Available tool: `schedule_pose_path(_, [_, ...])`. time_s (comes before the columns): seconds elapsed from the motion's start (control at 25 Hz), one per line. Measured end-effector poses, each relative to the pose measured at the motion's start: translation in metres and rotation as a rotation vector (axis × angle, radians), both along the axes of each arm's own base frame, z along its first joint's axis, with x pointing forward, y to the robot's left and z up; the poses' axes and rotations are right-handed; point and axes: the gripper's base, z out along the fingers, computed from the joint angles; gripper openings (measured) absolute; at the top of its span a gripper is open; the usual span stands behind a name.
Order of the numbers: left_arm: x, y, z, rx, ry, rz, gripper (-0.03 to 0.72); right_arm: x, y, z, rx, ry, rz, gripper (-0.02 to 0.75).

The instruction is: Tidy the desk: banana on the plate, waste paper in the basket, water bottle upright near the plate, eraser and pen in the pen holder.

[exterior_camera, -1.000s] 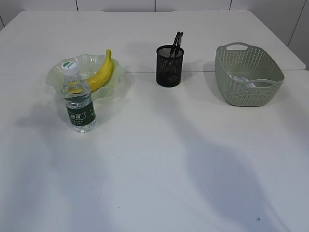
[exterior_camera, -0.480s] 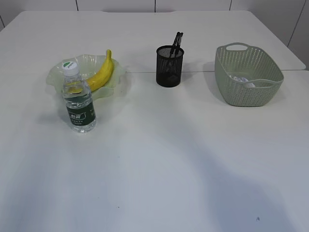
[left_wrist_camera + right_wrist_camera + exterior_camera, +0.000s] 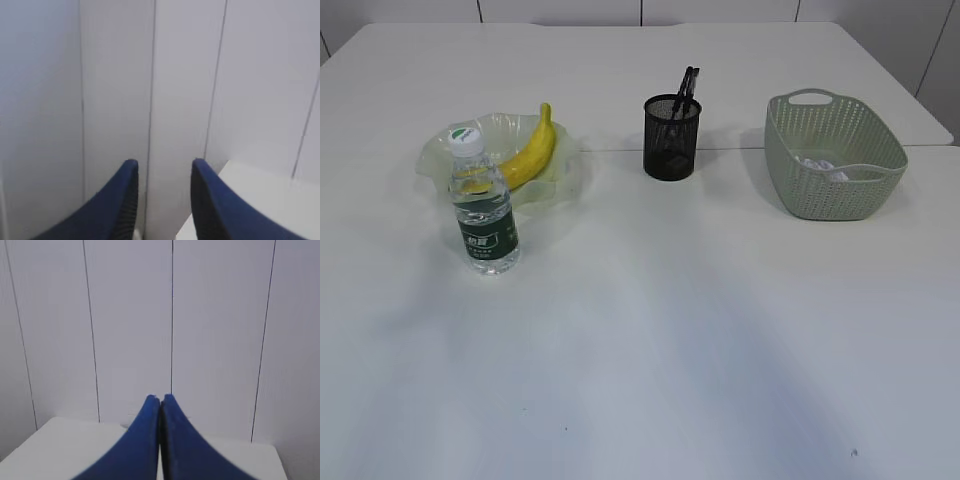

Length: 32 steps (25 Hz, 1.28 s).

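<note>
On the white desk (image 3: 650,330) the yellow banana (image 3: 530,152) lies in the pale green plate (image 3: 440,150) at the left. Upright just in front of the plate stands the water bottle (image 3: 485,205). Pens (image 3: 684,88) stick out of the black mesh pen holder (image 3: 672,138); the eraser is hidden. White waste paper (image 3: 825,167) lies inside the grey-green basket (image 3: 835,155). Neither arm shows in the exterior view. My left gripper (image 3: 162,165) is open and empty, facing a panelled wall. My right gripper (image 3: 160,399) is shut with nothing between its fingers, also facing the wall.
A seam (image 3: 740,148) runs across the desk behind the pen holder. The desk's far right corner (image 3: 930,130) steps in. White wall panels (image 3: 220,315) fill both wrist views, with only a strip of desk (image 3: 55,445) low in each.
The arms' shadows on the desk have faded and drawn back toward the near edge. None of the objects has moved.
</note>
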Motion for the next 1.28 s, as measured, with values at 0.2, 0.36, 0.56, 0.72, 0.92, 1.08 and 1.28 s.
schedule_pose_path(0.2, [-0.03, -0.029, 0.026, 0.121, -0.205, -0.293, 0.244, -0.071, -0.021, 0.012, -0.066, -0.102, 0.013, -0.01])
schedule_pose_path(0.36, [-0.04, -0.046, 0.034, 0.179, -0.284, -0.464, 0.244, -0.118, -0.038, -0.002, -0.149, -0.1, -0.008, -0.01])
schedule_pose_path(0.56, [-0.056, -0.05, 0.039, 0.207, -0.335, -0.491, 0.244, -0.148, -0.053, -0.049, -0.24, -0.028, -0.057, -0.01])
schedule_pose_path(0.72, [-0.083, -0.052, 0.043, 0.244, -0.396, -0.467, 0.244, -0.166, -0.058, -0.092, -0.261, -0.033, -0.051, -0.01])
schedule_pose_path(0.92, [-0.114, -0.047, 0.044, 0.236, -0.463, -0.384, 0.244, -0.176, -0.061, -0.152, -0.263, 0.035, -0.034, -0.01])
schedule_pose_path(1.08, [-0.135, -0.041, 0.043, 0.205, -0.506, -0.307, 0.243, -0.194, -0.063, -0.19, -0.224, 0.059, 0.01, -0.01])
schedule_pose_path(1.28, [-0.15, -0.032, 0.036, 0.17, -0.509, -0.211, 0.242, -0.215, -0.069, -0.232, -0.216, 0.08, 0.019, -0.01])
